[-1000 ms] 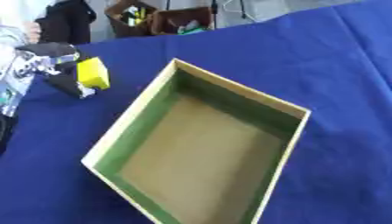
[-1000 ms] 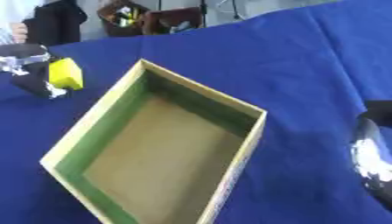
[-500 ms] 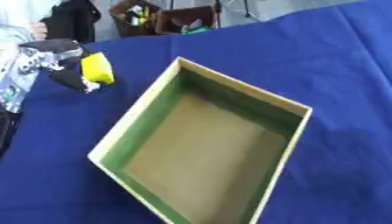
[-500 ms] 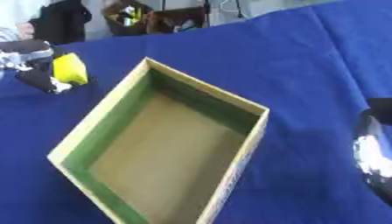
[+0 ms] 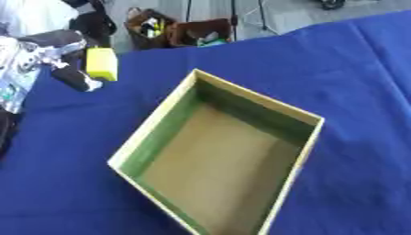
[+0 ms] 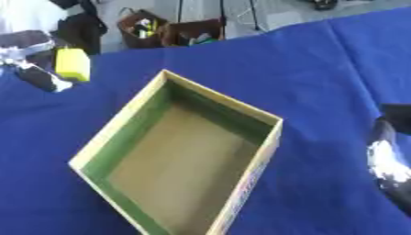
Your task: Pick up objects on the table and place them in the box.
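Box, open and bare inside, sits at the centre of a blue-covered table. At ten o'clock, the left hand is closed around a yellow block, raised above the cloth. At four o'clock, the right hand shows partly; its fingers are unclear.

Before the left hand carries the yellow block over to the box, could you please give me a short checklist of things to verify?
1. Left hand curled round the block: ok.
2. Block off the table: ok.
3. Box open and nothing inside: ok.
4. Cloth between block and box free of objects: ok.
5. Right hand off to the box's right side: ok; its fingers: cannot tell.
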Robot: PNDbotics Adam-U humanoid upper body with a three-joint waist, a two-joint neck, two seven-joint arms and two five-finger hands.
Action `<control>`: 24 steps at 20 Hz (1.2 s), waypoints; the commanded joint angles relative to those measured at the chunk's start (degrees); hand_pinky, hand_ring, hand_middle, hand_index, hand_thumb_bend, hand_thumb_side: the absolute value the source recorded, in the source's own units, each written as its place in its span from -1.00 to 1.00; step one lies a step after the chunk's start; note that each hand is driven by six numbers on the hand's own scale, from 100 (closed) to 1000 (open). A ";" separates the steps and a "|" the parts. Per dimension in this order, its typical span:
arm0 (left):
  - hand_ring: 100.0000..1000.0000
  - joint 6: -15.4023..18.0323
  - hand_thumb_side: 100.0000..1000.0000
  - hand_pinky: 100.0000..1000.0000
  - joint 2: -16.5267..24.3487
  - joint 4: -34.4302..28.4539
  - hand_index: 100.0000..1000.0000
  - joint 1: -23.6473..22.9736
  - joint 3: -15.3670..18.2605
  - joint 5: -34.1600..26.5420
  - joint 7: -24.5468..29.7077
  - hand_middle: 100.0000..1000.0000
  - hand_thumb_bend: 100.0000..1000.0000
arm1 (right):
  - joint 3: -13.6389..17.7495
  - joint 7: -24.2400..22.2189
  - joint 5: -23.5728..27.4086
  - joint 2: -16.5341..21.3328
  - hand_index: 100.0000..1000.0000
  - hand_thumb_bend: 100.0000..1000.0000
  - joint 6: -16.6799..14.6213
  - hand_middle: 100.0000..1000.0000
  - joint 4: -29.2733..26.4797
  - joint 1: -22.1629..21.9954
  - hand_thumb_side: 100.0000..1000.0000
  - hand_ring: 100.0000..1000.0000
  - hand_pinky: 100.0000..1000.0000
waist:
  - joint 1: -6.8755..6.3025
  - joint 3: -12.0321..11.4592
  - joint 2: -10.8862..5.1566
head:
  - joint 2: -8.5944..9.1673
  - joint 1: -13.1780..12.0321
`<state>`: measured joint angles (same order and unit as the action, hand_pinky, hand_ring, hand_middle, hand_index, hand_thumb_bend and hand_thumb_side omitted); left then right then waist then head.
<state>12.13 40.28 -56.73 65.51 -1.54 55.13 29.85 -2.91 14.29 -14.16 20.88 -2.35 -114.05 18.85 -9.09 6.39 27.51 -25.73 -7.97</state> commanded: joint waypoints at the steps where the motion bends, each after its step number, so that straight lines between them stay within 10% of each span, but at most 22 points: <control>1: -0.69 0.14 -0.50 -1.00 2.32 -3.76 -0.04 0.62 -0.85 -1.12 -1.59 -0.40 -1.00 | 0.71 0.29 0.96 0.19 0.40 -1.00 0.21 0.06 -0.54 -0.07 -0.29 0.22 0.39 | 0.77 -0.82 -2.44 | -1.19 0.88; 14: -0.74 -4.32 -0.49 -1.00 -1.42 -31.05 -0.10 -4.23 -9.70 -22.58 4.73 -0.49 -1.00 | 1.38 0.77 4.35 0.01 0.40 -1.00 0.12 0.06 -0.54 0.32 -0.30 0.21 0.38 | 3.45 -6.22 -7.77 | -5.33 5.48; 24: -0.75 -9.01 -0.44 -1.00 -13.21 -36.77 -0.14 -8.30 -13.71 -27.32 6.92 -0.52 -1.00 | 1.35 0.63 6.60 -0.63 0.39 -1.00 -0.14 0.06 -0.54 1.08 -0.30 0.20 0.37 | 4.35 -7.74 -10.17 | -5.98 6.74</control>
<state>3.38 27.41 -92.52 56.45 -15.03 27.59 36.46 -1.80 14.90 -8.13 19.90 -2.29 -114.04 19.22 -4.95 -1.26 18.68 -31.54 -1.45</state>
